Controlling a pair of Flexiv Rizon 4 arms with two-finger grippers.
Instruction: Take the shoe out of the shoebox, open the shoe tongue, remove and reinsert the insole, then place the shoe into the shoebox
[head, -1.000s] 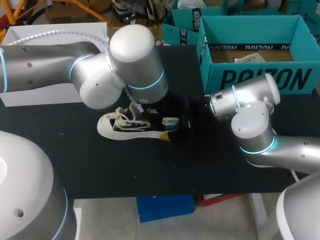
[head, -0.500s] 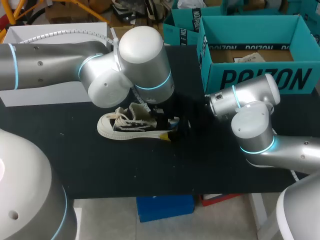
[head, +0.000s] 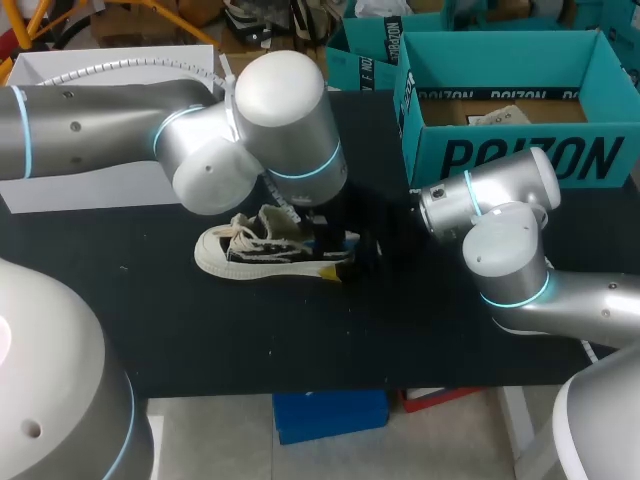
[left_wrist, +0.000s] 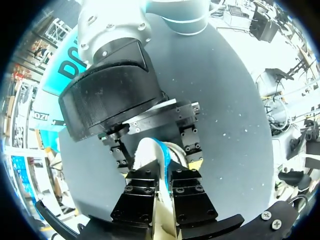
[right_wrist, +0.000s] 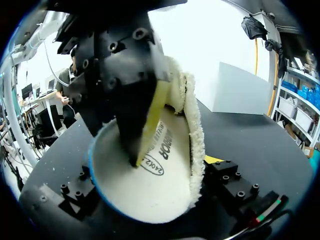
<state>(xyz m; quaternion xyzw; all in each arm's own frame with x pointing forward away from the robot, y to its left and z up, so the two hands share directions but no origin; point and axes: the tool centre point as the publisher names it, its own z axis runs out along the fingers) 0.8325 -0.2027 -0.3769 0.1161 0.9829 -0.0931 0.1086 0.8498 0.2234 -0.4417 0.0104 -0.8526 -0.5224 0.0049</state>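
Observation:
A cream and black sneaker lies on its sole on the black table, toe to the left. My left gripper reaches down into its heel opening. It is shut on the heel end of the white, blue-edged insole, which shows between its fingers. From the right, my right gripper spans the heel with its jaws wide, a finger pressing each side. In the right wrist view the insole and fleecy collar fill the space between its fingers, with the left gripper's yellow pad on the insole.
The teal shoebox stands open at the back right, paper inside. A second teal box is behind it and a white box at the back left. Bare table lies in front of the shoe.
My left gripper shifted slightly right over the heel and its fingers closed on the insole. The right arm and the shoe stayed put.

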